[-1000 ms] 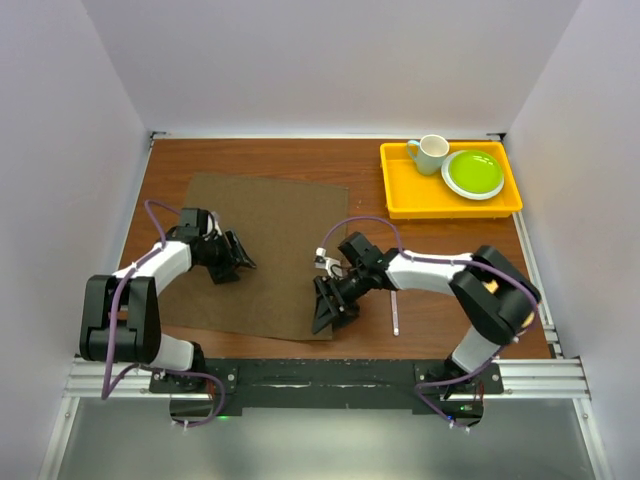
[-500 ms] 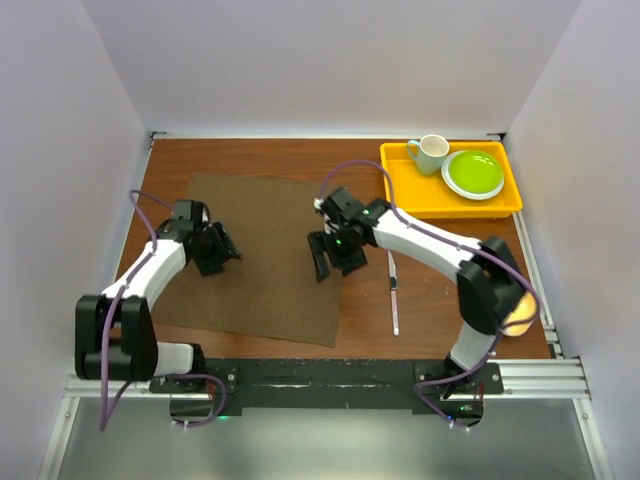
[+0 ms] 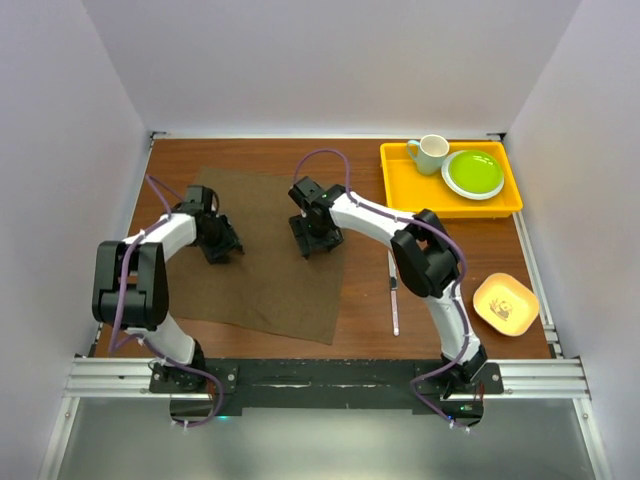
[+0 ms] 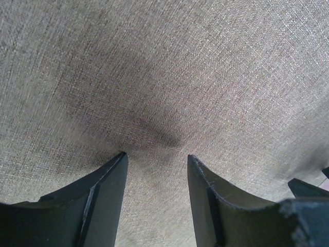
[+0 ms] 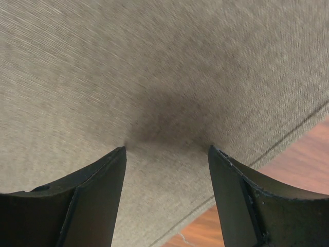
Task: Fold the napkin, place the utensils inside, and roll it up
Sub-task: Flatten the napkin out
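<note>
The dark brown napkin [image 3: 270, 265] lies spread flat on the wooden table. My left gripper [image 3: 222, 248] is open, its tips down on the napkin's left part; the left wrist view shows only cloth [image 4: 164, 77] between the jaws. My right gripper [image 3: 313, 240] is open, its tips down on the napkin near its right edge; the right wrist view shows cloth [image 5: 154, 67] between the jaws and the hem beside bare wood. The silver knife [image 3: 394, 291] lies on the table to the right of the napkin, apart from both grippers.
A yellow tray [image 3: 405, 195] at the back right holds a cup [image 3: 430, 153] and a green plate [image 3: 473, 173]. A small yellow bowl [image 3: 505, 303] sits at the right front. White walls enclose the table.
Both grippers have moved away from the near edge toward the back of the napkin. The right arm has swung far left and back, uncovering the small yellow bowl.
</note>
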### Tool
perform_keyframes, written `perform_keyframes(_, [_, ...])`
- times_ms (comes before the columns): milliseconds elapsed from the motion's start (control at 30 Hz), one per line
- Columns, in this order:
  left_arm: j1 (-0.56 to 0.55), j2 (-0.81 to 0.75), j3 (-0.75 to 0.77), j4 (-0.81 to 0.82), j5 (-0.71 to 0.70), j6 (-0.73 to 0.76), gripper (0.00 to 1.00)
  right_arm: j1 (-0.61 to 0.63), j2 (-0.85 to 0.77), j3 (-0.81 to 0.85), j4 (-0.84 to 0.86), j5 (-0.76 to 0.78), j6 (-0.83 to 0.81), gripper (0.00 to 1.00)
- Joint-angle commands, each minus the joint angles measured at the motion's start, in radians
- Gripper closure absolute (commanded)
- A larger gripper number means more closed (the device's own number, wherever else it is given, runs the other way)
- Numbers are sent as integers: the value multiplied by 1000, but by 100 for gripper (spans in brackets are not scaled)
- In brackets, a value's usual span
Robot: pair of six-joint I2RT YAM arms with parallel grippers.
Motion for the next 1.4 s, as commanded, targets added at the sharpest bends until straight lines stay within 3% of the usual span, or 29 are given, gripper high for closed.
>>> perform_keyframes(0, [-2, 104, 66, 63, 12, 29, 45, -45, 53, 89, -3, 40, -9, 32])
perform_keyframes(233, [-2, 169, 207, -17, -54, 43, 43, -114, 150, 287, -75, 78, -101, 30])
perform_keyframes(400, [24, -46, 158, -138, -129, -16, 29, -97, 68, 332, -146, 37, -106, 17])
perform_keyframes(567, [239, -345, 5, -225, -227, -59, 26, -19, -137, 195, -131, -55, -95, 12])
perform_keyframes(600, [309, -382, -33, -241, -269, -59, 26, -4, -176, 122, -117, -65, -93, 12])
perform_keyframes(733, [369, -466, -99, -250, -364, -59, 29, 5, -305, -15, -94, -131, -92, 12])
perform_keyframes(933, [510, -441, -166, -155, -392, 9, 31, 7, -420, -122, -114, -170, -133, 12])
perform_keyframes(1133, [546, -438, -152, -156, -418, -3, 29, 27, -336, -35, -143, -233, -118, 12])
perform_keyframes(1367, [544, -421, -248, -17, -363, 34, 50, 28, -293, 69, -169, -247, -66, 13])
